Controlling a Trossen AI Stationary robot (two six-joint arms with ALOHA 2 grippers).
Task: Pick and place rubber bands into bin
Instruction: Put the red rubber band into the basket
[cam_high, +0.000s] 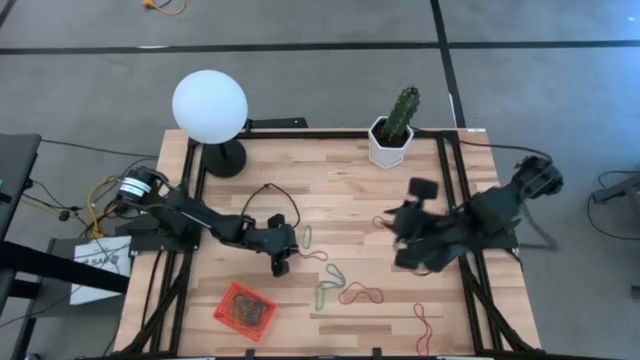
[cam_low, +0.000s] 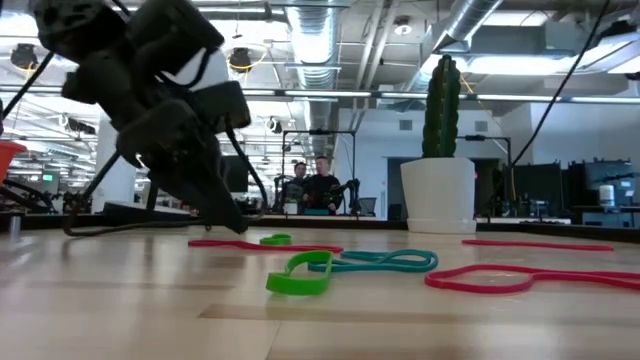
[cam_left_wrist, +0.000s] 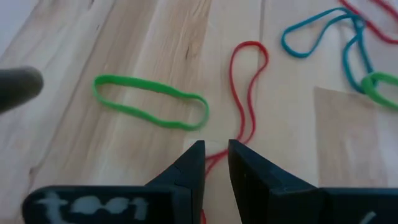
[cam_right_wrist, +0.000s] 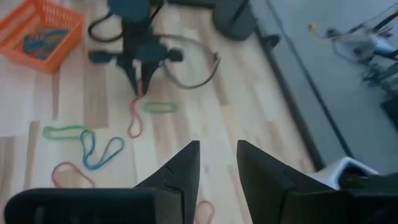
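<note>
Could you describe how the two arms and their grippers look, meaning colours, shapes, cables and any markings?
Both arms are dark, jointed and bulky. The left gripper has two black, wedge-shaped fingers that narrow toward the tips; its body carries smudged white lettering. The right gripper has the same black tapered fingers. A thin black cable loops beside the left arm, and yellow wires bunch at its base.

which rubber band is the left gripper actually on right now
The long red rubber band: its end runs in between the fingertips of the left gripper. The green loop lies just beside it untouched, and the teal one lies farther off.
</note>
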